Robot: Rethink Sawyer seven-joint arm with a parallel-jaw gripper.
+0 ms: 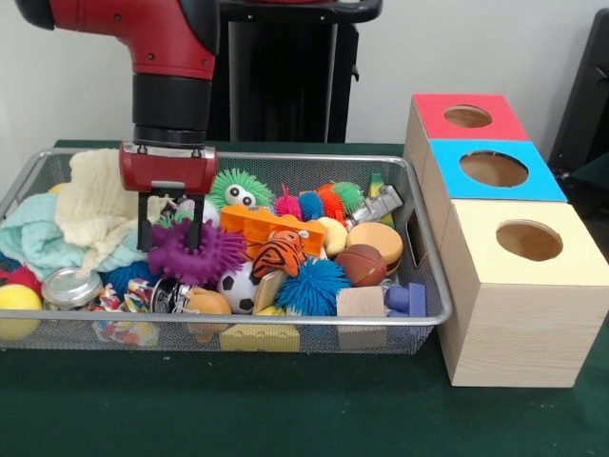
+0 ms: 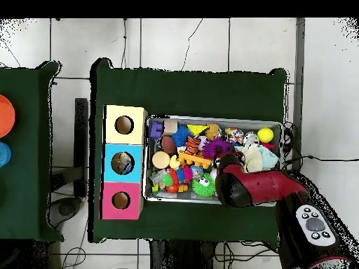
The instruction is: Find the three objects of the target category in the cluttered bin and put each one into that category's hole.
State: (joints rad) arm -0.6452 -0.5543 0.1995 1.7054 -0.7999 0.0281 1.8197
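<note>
We see the gripper lowered into the wire bin, its fingers spread wide astride the purple spiky ball, apparently to grasp it.

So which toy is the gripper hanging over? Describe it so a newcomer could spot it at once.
Start at the wire mesh bin on the green table, then find the red gripper at its left-centre. Directly below sits the purple spiky ball, the only purple one; the spiky balls nearby are blue or green with eyes.

no legible text, labels, brands or nos. anywhere; toys, boxes, arm all unmarked
</note>
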